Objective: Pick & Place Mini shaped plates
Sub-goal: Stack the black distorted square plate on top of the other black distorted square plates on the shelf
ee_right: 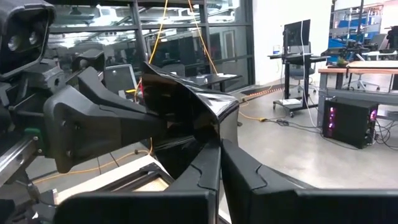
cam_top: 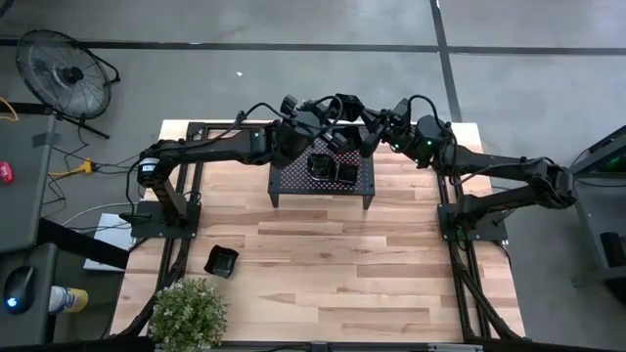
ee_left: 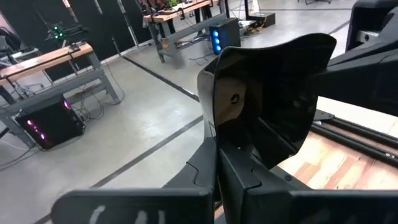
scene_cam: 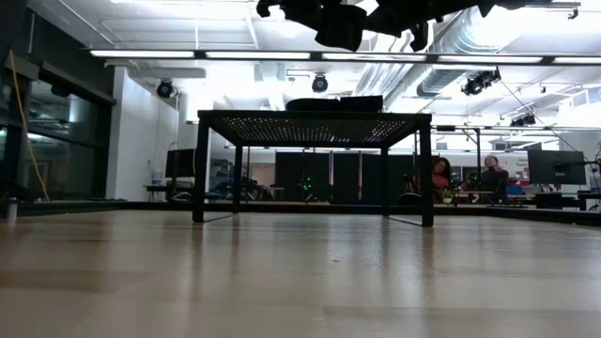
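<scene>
Rack (cam_top: 293,181) at table's (cam_top: 342,264) far edge; both grippers raised above it. Handover step judged — one plate (ee_left: 273,99) pinched by left gripper (ee_left: 239,155) and right gripper (ee_right: 219,155), both clamped. Next: one release needed.

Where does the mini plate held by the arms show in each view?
High view: the held plate, between the arms at the rack's far edge.
Low view: lost among dark arm shapes at top, above the rack.
Left wrist view: plate at centre, in the left gripper.
Right wrist view: plate centre-left, in the right gripper.
Shared landmark: the rack, high and low only.
</scene>
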Controlling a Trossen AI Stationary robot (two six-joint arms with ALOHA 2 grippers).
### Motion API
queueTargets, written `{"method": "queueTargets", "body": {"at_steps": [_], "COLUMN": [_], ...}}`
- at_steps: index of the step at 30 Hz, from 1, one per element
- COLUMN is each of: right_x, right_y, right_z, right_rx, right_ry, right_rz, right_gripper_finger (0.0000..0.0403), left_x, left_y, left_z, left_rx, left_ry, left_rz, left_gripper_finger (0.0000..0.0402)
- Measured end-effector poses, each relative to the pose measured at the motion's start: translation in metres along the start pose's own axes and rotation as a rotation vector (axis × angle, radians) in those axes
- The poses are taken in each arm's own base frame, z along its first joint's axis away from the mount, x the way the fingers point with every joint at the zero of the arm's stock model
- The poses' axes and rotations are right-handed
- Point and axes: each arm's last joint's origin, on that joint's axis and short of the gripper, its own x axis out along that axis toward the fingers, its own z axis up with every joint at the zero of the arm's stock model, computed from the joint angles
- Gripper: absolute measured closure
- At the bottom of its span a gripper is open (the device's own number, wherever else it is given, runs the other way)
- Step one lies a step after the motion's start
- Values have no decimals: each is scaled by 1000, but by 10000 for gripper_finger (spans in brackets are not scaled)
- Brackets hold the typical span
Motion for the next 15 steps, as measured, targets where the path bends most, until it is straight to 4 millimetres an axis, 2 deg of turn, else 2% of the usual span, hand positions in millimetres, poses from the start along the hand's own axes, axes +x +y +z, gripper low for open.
{"method": "queueTargets", "body": {"at_steps": [9, 15], "right_x": [0, 1], "right_y": [1, -2], "right_z": [0, 1], "right_rx": [0, 2], "right_ry": [0, -3], "right_rz": [24, 30], "right_gripper_finger": [402, 402], "left_x": [0, -1], "left_y": [-1, -4], "left_z": [0, 0], "left_rx": [136, 198], "left_ry": [0, -4], "left_rz": [-51, -116], "left_gripper_finger": [398, 349]}}
